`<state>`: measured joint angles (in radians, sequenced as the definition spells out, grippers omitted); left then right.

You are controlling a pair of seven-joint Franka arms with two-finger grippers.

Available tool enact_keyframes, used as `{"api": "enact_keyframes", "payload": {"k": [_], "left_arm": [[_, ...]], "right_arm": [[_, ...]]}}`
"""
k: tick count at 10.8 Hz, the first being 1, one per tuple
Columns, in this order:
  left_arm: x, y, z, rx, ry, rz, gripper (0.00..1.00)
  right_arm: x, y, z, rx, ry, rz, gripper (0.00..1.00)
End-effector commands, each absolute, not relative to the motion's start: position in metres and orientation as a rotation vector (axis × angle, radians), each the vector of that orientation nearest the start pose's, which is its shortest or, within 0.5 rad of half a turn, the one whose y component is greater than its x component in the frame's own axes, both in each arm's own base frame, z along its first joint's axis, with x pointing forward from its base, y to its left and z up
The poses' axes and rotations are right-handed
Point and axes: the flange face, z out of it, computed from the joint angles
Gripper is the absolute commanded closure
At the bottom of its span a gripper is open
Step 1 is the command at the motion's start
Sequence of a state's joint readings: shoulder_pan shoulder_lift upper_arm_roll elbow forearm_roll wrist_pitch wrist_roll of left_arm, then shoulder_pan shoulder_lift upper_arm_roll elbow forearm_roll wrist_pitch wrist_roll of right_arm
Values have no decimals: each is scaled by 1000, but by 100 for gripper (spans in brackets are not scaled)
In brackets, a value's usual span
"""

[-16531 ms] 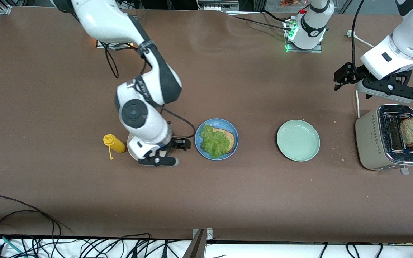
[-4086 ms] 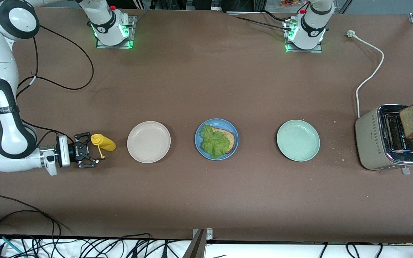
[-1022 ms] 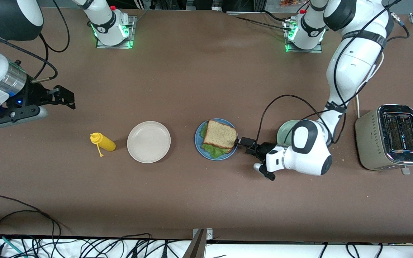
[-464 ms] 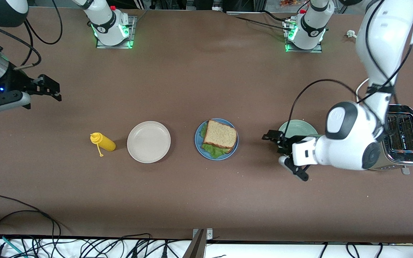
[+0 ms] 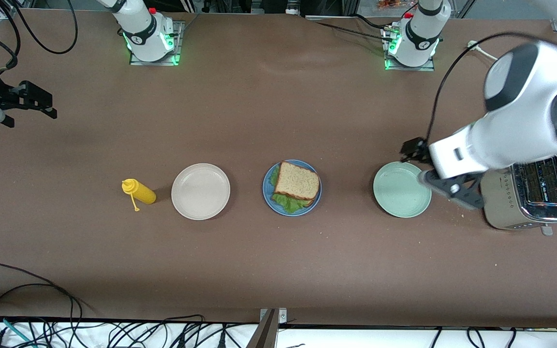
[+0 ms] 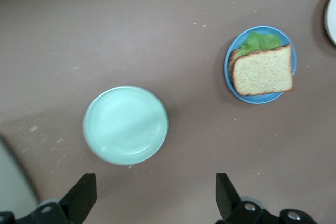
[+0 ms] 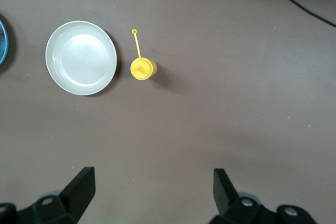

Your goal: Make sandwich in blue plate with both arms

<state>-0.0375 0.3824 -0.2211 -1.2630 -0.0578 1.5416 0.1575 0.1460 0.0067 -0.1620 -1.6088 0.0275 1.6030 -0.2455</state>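
The sandwich (image 5: 297, 185) lies in the blue plate (image 5: 267, 193) at the middle of the table: a brown-crusted toast slice on top, green lettuce sticking out under it. The left wrist view shows the sandwich (image 6: 262, 70) and the blue plate (image 6: 260, 98) from high above. My left gripper (image 5: 410, 151) hangs open and empty over the pale green plate's rim, well clear of the sandwich; in its own view the left gripper (image 6: 154, 182) frames bare table. My right gripper (image 5: 46, 104) is open and empty, raised over the right arm's end of the table, and the right gripper (image 7: 152, 174) shows only brown cloth between its fingers.
A pale green plate (image 5: 402, 189) sits between the blue plate and a toaster (image 5: 525, 193) at the left arm's end. A beige plate (image 5: 200, 191) and a yellow squeeze bottle (image 5: 139, 192) stand toward the right arm's end. Cables run along the table's front edge.
My left gripper has pulled away from the sandwich, risen and moved toward the toaster. The right gripper has drifted up and outward toward its end of the table. The sandwich stays put.
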Motion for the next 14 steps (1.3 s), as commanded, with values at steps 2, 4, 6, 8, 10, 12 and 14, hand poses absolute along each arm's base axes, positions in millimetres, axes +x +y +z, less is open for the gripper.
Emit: {"api": "enact_keyframes", "payload": {"k": [2, 4, 6, 8, 10, 12, 14], "left_arm": [[558, -93, 597, -3097, 489, 34, 0], [549, -76, 592, -3062, 452, 36, 0], [552, -61, 591, -3078, 408, 39, 0], [552, -58, 593, -3077, 398, 37, 0], [553, -62, 593, -3096, 280, 39, 0], [556, -66, 593, -3103, 191, 37, 0], [556, -70, 594, -3098, 210, 35, 0]], "right_arm": [[562, -12, 609, -3093, -349, 22, 0], [562, -12, 609, -3093, -349, 24, 0], [562, -13, 609, -3092, -354, 24, 0], [562, -13, 609, -3093, -361, 27, 0], [562, -14, 609, -3092, -364, 27, 0], [562, -14, 609, -3092, -364, 29, 0], [562, -14, 609, -3092, -364, 29, 0]]}}
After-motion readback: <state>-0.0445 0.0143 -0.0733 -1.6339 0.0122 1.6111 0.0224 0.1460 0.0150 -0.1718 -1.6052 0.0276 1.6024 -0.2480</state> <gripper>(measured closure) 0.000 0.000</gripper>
